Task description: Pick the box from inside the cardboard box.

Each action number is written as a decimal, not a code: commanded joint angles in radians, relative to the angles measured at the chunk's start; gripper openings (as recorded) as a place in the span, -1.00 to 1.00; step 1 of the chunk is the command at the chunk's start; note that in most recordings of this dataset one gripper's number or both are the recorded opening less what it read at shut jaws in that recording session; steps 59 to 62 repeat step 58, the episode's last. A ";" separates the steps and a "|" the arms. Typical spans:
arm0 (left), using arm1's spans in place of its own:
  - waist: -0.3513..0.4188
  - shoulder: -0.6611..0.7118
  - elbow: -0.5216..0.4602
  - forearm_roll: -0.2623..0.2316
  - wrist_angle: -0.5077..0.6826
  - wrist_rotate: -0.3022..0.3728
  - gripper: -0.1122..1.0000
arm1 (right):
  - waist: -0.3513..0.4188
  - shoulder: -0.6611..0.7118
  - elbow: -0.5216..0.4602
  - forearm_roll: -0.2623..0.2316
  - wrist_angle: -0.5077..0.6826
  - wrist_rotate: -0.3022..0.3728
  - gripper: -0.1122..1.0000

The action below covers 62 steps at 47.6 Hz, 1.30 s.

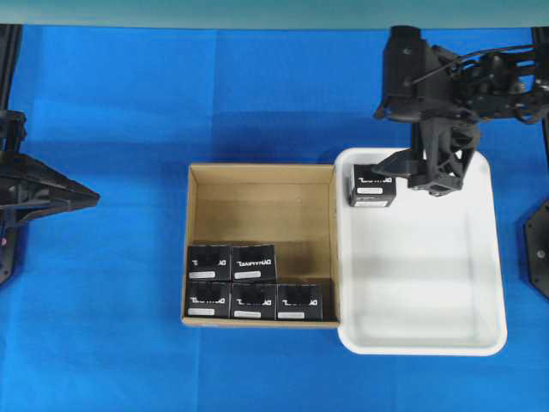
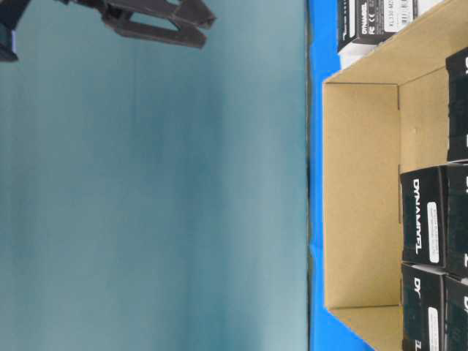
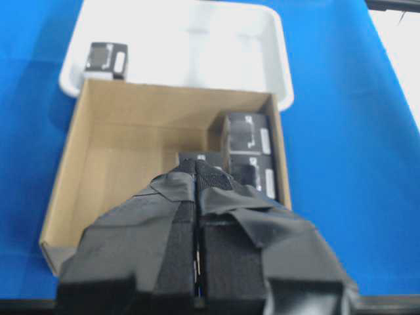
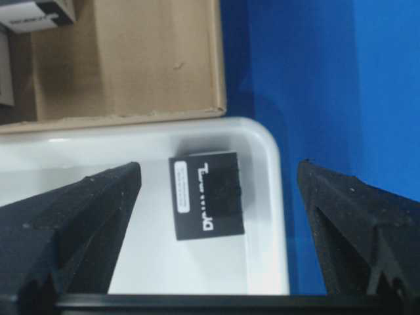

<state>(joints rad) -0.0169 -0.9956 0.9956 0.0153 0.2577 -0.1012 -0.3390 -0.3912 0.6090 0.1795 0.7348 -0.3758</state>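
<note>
1. Left of the cardboard box [image 1: 262, 245], well apart from it, the left gripper [image 1: 86, 199] lies level, pointing at it, its jaws pressed together.
2. Inside the cardboard box sit five cartons [image 1: 254, 262], three along its near wall and two just behind them.
3. Right of the cardboard box, touching it, one tray [image 1: 480, 257] holds one box [image 1: 372, 186] in its far-left corner.
4. Above that box, the right gripper [image 4: 216, 230] points down, jaws wide apart, holding nothing.
</note>
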 commanded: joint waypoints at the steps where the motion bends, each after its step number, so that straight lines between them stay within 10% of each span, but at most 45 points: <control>1: -0.002 0.006 -0.020 0.003 -0.005 0.000 -0.89 | 0.005 -0.038 0.008 0.008 -0.023 0.005 0.92; 62: 0.011 -0.002 0.008 0.002 -0.005 0.002 -0.89 | 0.034 -0.255 0.172 0.006 -0.183 0.026 0.92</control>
